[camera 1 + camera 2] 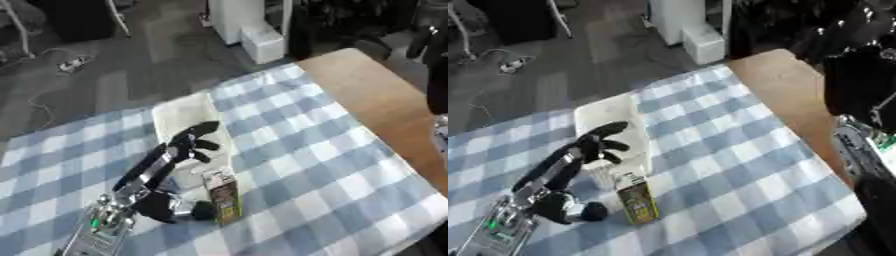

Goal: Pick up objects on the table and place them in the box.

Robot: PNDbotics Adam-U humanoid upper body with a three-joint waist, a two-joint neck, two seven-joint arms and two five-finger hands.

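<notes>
On the checked tablecloth (306,150), the left hand (188,142) hovers over the white box (179,112), fingers seemingly released, carton (223,196) just below.

The cloth (306,150) is a blue-and-white check, and past its right edge the bare tabletop (376,90) shows a warm orange-brown. The box (179,114) is plain white. Over it the left robot hand (194,140) is black, its arm (144,172) black with silver at the joints (a small green light glows near the wrist). The carton (224,196) is brown and olive with a paler top. The floor (131,55) beyond is dark grey.
</notes>
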